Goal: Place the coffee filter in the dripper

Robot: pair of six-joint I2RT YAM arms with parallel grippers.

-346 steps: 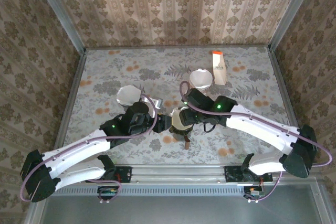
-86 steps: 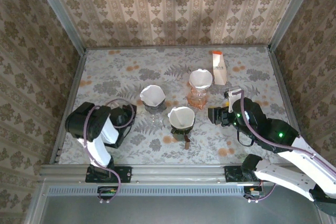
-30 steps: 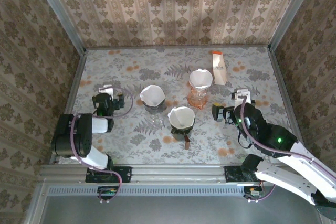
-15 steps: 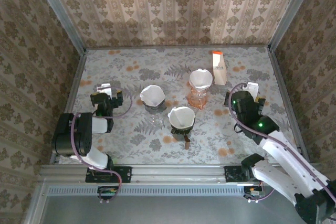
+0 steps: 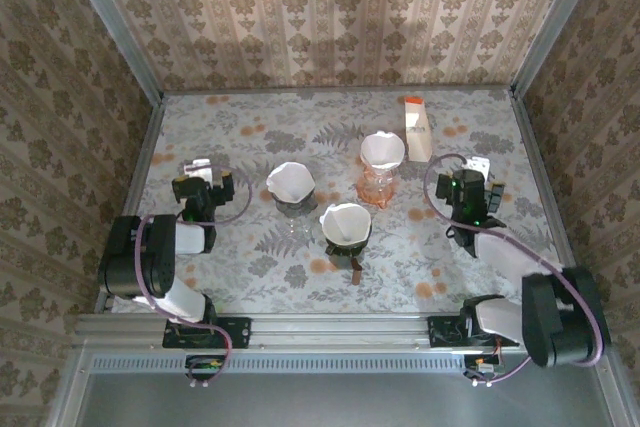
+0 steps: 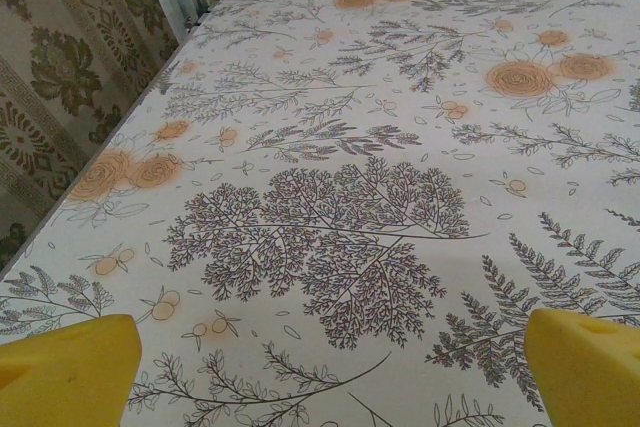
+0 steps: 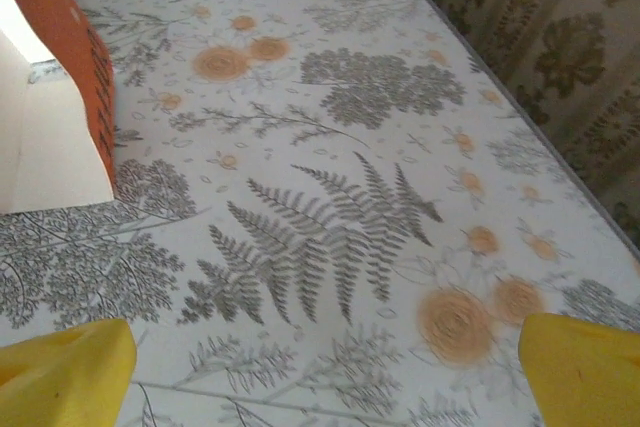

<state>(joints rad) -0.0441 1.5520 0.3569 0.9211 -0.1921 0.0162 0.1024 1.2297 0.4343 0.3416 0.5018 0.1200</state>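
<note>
Three drippers stand mid-table, each with a white coffee filter seated in it. There is a clear glass dripper (image 5: 292, 209) with a filter (image 5: 290, 181), an orange dripper (image 5: 376, 187) with a filter (image 5: 382, 150), and a dark dripper (image 5: 345, 242) with a filter (image 5: 345, 222). My left gripper (image 5: 203, 179) is folded back at the table's left, well away from them. It is open (image 6: 330, 372) over bare cloth, its yellow fingertips (image 6: 70, 367) far apart. My right gripper (image 5: 470, 177) sits right of the orange dripper, open (image 7: 325, 377) with nothing between its fingers.
An orange and white carton (image 5: 415, 129) stands at the back, just right of the orange dripper, and shows at the left in the right wrist view (image 7: 50, 107). The flower-patterned tablecloth (image 5: 250, 127) runs to metal-framed walls (image 5: 150, 137) on the left, far and right sides.
My right arm has drawn back and folded toward its base, its gripper swinging round to face the far side. The left arm has drawn back to the table's left. The clear dripper's filter has shifted right; the other filters stayed put.
</note>
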